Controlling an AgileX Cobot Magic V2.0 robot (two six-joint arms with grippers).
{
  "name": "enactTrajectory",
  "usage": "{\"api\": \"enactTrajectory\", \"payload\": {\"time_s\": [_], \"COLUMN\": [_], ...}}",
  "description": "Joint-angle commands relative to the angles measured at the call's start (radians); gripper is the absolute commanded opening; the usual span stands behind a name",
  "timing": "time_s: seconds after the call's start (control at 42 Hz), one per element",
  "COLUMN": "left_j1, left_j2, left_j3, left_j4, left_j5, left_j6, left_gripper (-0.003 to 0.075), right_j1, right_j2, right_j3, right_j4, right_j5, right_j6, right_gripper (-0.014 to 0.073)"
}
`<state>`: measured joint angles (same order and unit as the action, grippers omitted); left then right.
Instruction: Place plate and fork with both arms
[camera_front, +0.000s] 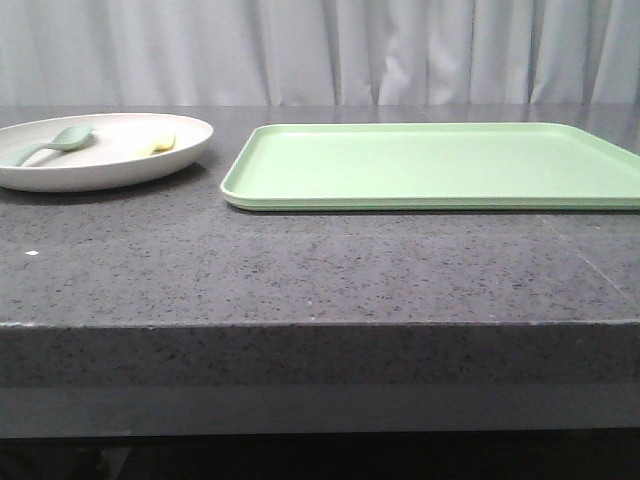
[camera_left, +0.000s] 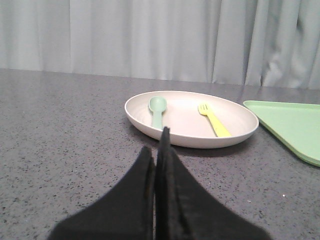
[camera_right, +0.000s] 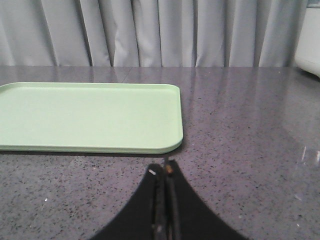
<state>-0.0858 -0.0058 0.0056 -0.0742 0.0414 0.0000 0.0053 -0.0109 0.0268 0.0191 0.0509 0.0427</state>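
Observation:
The off-white plate (camera_front: 100, 155) sits at the far left of the grey table, left of the green tray. The yellow fork (camera_front: 158, 146) lies in the plate's right part; it also shows in the left wrist view (camera_left: 214, 120) on the plate (camera_left: 190, 137). My left gripper (camera_left: 156, 150) is shut and empty, low over the table just short of the plate's near rim. My right gripper (camera_right: 164, 172) is shut and empty, just off the tray's near right corner. Neither gripper shows in the front view.
A flat light-green tray (camera_front: 440, 165) lies right of the plate and shows in the left wrist view (camera_left: 295, 125) and the right wrist view (camera_right: 90, 117). A teal-green spoon (camera_front: 50, 143) lies in the plate's left part (camera_left: 157, 110). White curtains hang behind the table.

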Motion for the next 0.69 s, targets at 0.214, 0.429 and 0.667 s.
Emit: {"api": "enactTrajectory", "payload": {"time_s": [0.214,0.429,0.667], "left_j1": [0.001,0.001,0.001], "left_j2": [-0.02,-0.02,-0.02], "left_j3": [0.002,0.002,0.002], "left_j4": [-0.001,-0.001,-0.001], "left_j5": [-0.083,-0.083,-0.085], "left_j6": [-0.006,-0.006,-0.006], "left_gripper": [-0.0018,-0.0018,-0.0018], "right_j1": [0.001,0.001,0.001], "right_j2": [-0.018,-0.018,-0.018], "right_j3": [-0.004,-0.004,-0.004], "right_j4": [-0.006,-0.006,-0.019], "right_j5": [-0.084,-0.084,-0.21], "right_j6": [-0.006,-0.006,-0.007], "right_gripper": [-0.0062,-0.0062,-0.0062]}}
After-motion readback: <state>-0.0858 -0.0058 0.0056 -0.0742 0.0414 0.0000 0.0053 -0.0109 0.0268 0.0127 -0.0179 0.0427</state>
